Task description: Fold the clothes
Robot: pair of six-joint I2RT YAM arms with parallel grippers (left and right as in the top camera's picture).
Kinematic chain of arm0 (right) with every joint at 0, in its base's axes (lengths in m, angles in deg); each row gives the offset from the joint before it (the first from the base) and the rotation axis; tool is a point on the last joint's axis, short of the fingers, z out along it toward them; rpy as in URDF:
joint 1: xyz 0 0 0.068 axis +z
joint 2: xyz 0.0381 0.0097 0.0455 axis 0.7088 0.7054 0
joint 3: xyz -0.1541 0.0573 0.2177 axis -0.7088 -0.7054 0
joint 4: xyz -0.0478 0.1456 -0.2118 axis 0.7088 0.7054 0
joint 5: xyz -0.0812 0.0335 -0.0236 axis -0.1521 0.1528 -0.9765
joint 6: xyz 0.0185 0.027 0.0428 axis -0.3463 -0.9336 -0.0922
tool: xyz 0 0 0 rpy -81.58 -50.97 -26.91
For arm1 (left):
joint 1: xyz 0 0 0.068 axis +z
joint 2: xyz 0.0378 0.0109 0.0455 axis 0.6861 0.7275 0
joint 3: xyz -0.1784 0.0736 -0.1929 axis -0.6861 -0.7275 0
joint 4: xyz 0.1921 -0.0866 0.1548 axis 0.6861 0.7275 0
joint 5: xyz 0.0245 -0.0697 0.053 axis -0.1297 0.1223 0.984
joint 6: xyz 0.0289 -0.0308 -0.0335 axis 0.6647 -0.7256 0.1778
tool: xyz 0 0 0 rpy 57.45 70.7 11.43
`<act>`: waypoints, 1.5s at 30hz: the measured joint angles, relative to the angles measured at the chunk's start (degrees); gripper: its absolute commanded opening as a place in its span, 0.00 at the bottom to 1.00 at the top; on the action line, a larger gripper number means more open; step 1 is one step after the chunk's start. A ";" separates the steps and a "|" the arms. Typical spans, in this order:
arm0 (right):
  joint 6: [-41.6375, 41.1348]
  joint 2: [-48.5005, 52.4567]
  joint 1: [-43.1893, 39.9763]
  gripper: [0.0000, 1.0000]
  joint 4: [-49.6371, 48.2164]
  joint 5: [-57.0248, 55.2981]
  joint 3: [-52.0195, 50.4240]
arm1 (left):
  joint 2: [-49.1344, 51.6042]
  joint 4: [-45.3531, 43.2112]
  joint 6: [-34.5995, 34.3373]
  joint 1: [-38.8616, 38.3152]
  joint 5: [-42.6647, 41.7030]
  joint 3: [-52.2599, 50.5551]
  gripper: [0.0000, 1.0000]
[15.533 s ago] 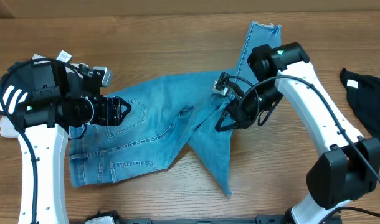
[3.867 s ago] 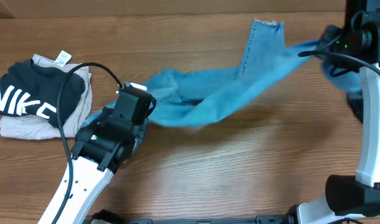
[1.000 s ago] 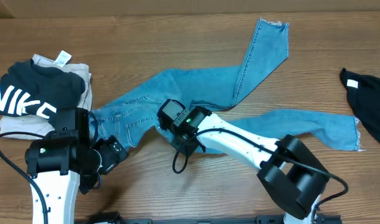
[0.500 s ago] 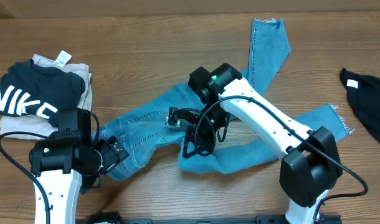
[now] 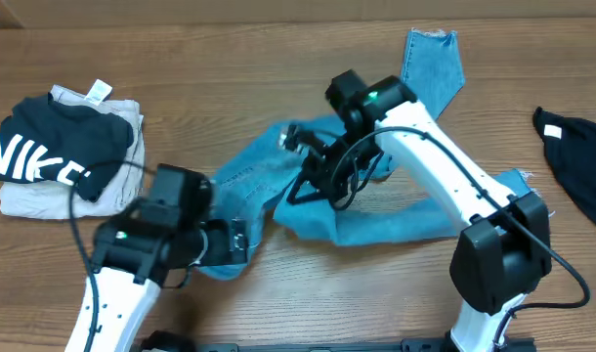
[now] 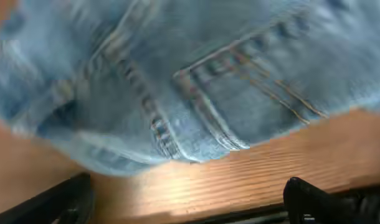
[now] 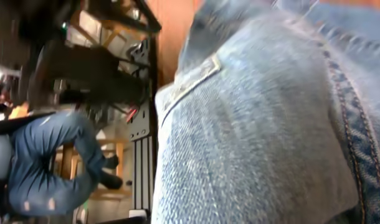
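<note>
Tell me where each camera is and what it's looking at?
Overhead: above the table, facing straight down; sees the jeans, NIKE top, left arm and right arm.
Left wrist: on the left arm, facing down at the jeans' pocket and table; its two open fingers show at the bottom corners.
Right wrist: on the right arm, turned sideways; denim fills it, room behind; no fingers show.
Shared: all three see the jeans.
</note>
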 measured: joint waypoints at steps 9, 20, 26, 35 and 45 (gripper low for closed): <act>-0.37 0.00 -1.05 0.04 4.07 -1.86 14.71 | 1.88 -3.91 2.40 -16.52 11.69 0.00 0.95; -9.01 0.00 -2.21 0.04 0.42 -5.33 25.90 | 11.80 -9.68 2.12 -31.89 23.50 -0.02 0.95; -20.28 0.02 -2.54 0.04 2.82 -5.51 36.70 | 11.82 -10.29 0.48 -39.26 39.30 -0.02 0.96; -28.57 0.04 -2.54 0.04 7.06 -1.77 46.12 | 12.26 -15.15 3.04 -39.82 62.53 -0.02 0.97; -35.30 0.04 -2.54 0.04 2.25 4.98 50.51 | 14.97 -33.81 21.81 -39.93 78.90 -0.04 0.97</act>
